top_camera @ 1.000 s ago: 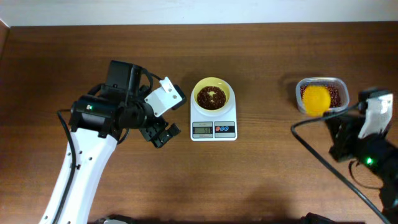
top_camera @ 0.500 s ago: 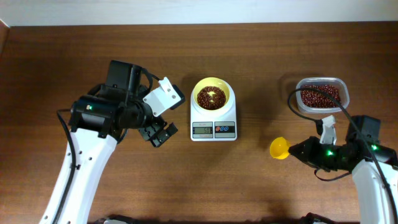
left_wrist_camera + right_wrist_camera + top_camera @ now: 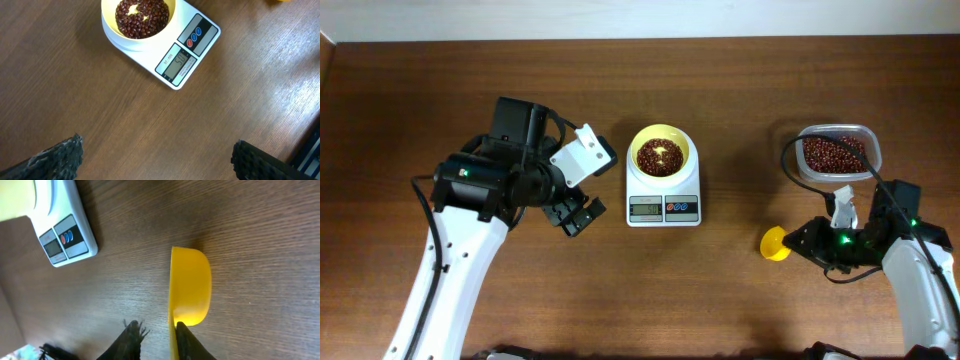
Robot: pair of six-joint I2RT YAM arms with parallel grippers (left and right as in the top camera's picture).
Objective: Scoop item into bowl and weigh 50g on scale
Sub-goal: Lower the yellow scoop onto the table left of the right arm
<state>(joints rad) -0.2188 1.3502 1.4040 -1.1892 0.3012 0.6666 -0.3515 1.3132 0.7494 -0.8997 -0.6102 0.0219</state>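
Observation:
The pale yellow bowl [image 3: 661, 131] [image 3: 172, 12] stands on the white scale [image 3: 664, 208] [image 3: 187, 55] [image 3: 65, 235], partly filled with dark red-brown beans [image 3: 648, 158] [image 3: 145, 20]. The display seems to read 50. The bright yellow scoop [image 3: 775, 243] [image 3: 190, 292] lies on its side on the table, right of the scale. My right gripper [image 3: 810, 243] [image 3: 156, 326] is open at its handle. One finger touches the handle and the other stands clear of it. My left gripper [image 3: 578, 215] [image 3: 157, 150] hangs wide open and empty, left of the scale.
A clear plastic tub [image 3: 868, 135] holding more beans [image 3: 835, 153] sits at the back right, just beyond my right arm. A black cable loops from that arm past the tub's left side.
My right arm carried the scoop from over the tub down to the table in front of it, and its jaws have parted from the handle. The left arm, bowl and scale have not moved.

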